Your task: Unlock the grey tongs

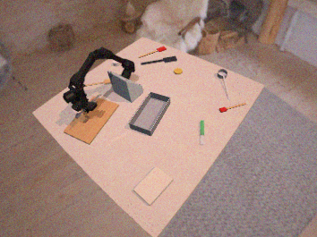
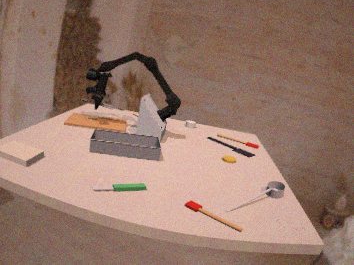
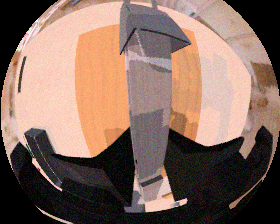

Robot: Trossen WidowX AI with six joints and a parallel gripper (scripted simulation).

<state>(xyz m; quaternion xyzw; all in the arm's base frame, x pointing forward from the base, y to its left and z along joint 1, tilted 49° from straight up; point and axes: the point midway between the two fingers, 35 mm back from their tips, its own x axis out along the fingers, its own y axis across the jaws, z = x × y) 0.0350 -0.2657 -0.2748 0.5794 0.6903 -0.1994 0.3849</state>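
Wrist: tongs (image 3: 148, 95) within end effector (image 3: 151, 150).

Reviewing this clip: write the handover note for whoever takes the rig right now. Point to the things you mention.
Gripper (image 1: 84, 114) (image 2: 97, 107) (image 3: 145, 126): shut on the grey tongs (image 3: 149, 92), held above the wooden board (image 1: 93, 121) (image 2: 95, 122) (image 3: 102, 75).
Roasting tin (image 1: 149, 114) (image 2: 125, 150): on the table, tongs off it.
Done: tongs picked up.
Left: lay them open on the board and let go. Whether the lock has released, I cannot tell; check first.

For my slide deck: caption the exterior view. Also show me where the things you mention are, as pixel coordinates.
The arm's fingers (image 2: 97, 105) grip grey tongs (image 2: 114, 105) above the wooden board (image 2: 80, 122).
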